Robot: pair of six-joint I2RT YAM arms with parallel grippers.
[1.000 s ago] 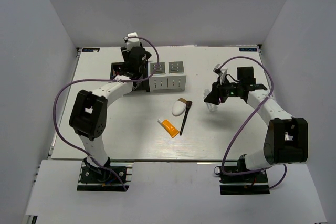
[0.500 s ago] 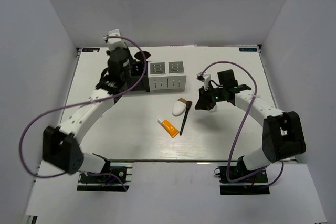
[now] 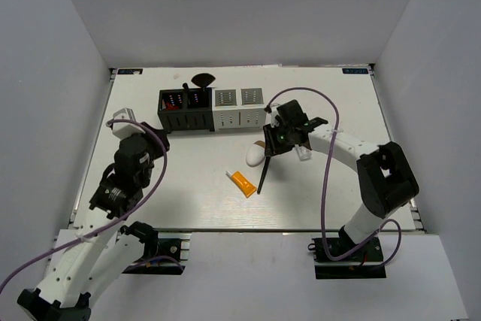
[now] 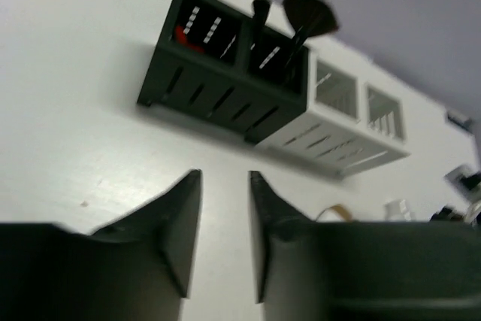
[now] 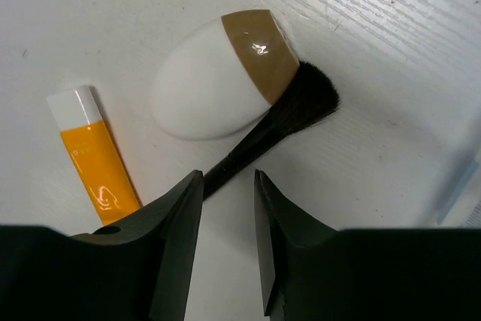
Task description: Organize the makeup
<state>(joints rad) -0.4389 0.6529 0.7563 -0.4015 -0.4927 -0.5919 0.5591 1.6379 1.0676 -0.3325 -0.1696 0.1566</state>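
Observation:
A white egg-shaped sponge (image 3: 255, 155) with a tan tip, an orange tube (image 3: 243, 183) with a white cap and a black-handled brush (image 3: 264, 173) lie together mid-table. My right gripper (image 3: 272, 145) hovers over them, open and empty. In the right wrist view, the gripper (image 5: 225, 182) sits just over the brush (image 5: 297, 103) handle, below the sponge (image 5: 199, 88) and right of the tube (image 5: 98, 159). My left gripper (image 3: 152, 142) is open and empty, off to the near left of the black box (image 3: 184, 110). In the left wrist view the gripper (image 4: 224, 178) faces that box (image 4: 218, 88), which holds brushes (image 4: 304, 20) and a small red item (image 4: 184, 33).
A white compartment box (image 3: 240, 108) adjoins the black one on its right, also in the left wrist view (image 4: 346, 125). A small clear bottle (image 3: 302, 152) lies just right of my right gripper. The table edge runs along the front.
My left arm has pulled back from the black box toward the near left. My right gripper has moved left, from beside the bottle to over the brush and sponge.

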